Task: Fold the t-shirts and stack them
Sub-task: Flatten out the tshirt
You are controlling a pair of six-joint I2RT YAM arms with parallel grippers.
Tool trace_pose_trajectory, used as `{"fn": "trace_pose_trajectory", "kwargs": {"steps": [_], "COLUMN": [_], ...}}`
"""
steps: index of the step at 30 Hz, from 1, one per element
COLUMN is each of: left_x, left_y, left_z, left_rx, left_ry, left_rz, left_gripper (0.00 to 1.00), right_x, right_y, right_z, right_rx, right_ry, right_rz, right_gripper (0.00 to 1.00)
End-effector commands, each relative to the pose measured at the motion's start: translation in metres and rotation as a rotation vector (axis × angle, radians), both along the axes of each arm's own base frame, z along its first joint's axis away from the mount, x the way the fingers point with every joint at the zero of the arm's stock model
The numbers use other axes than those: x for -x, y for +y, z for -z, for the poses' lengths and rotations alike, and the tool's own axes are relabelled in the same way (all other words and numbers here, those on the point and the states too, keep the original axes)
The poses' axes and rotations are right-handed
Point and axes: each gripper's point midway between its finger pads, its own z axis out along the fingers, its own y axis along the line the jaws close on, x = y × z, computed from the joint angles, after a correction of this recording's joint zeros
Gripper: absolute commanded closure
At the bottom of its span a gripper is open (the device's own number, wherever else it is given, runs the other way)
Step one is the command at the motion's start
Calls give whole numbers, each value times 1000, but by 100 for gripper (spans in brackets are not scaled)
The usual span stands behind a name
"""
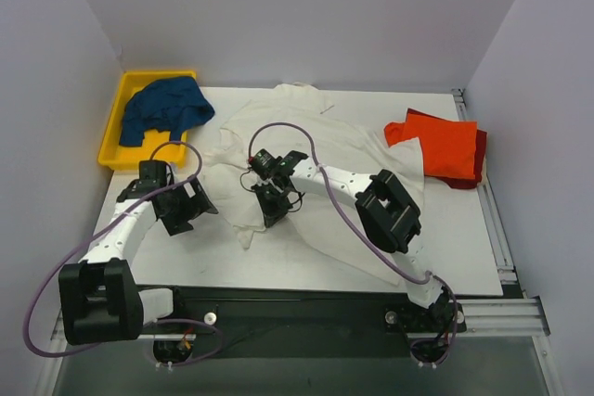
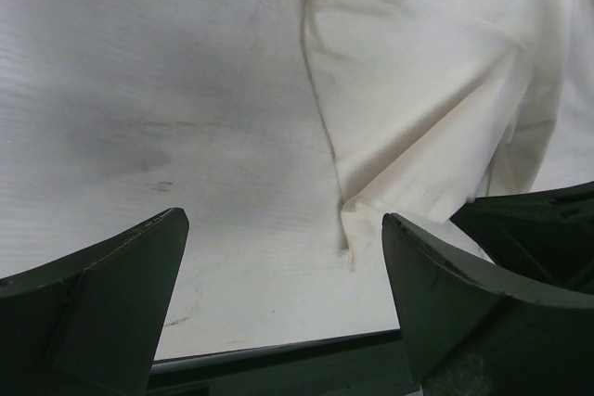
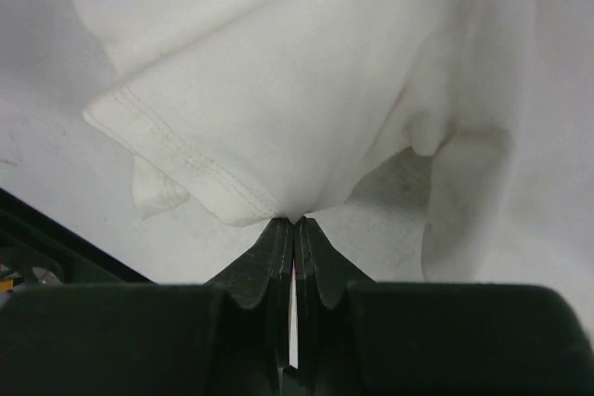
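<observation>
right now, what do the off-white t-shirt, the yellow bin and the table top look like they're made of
The off-white t-shirt looks like soft knit cloth, matte: it drapes in folds and shows a double-stitched hem. The yellow bin is likely moulded plastic, with a rigid raised rim. The table top seems white board, perhaps laminate: matte, faintly ribbed, scuffed grey.

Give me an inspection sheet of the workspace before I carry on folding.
Surface: white table, scuffed.
Job's things: off-white t-shirt spread, rumpled; orange-red t-shirt lying on dark red t-shirt; dark blue t-shirt in bin.
Clutter: yellow bin, far left corner.
Grippers: left gripper open by shirt's edge; right gripper shut on off-white hem.
Cables: purple cables loop over arms.
Surroundings: plain walls; nothing else seen.
</observation>
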Motion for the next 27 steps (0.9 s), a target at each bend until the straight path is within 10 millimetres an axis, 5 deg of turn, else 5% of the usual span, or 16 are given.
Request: {"fn": "trace_pose_trajectory", "kwargs": {"steps": [1, 9, 23, 25, 26, 27], "left_x": [-17, -32, 19, 31, 37, 43], "left_y": [-13, -48, -69, -74, -73, -77], "left_z": [-4, -8, 14, 17, 18, 19], "left_rx": [3, 14, -53, -59, -68, -66], "left_ry": [-60, -67, 29, 52, 54, 62], "left_rz": [-3, 70, 100, 102, 95, 94], "left_gripper": [3, 3, 3, 3, 4, 4], "right_x": [14, 26, 31, 31, 33, 34], "right_y": [-5, -32, -74, -75, -76, -77], "right_z": [-42, -42, -22, -20, -20, -20], "right_rx": [-63, -17, 81, 83, 80, 78], "right_ry": [16, 43, 82, 93, 101, 103], "right_rz": [-17, -14, -1, 0, -5, -7], "right_gripper": [100, 100, 100, 91, 72, 63]}}
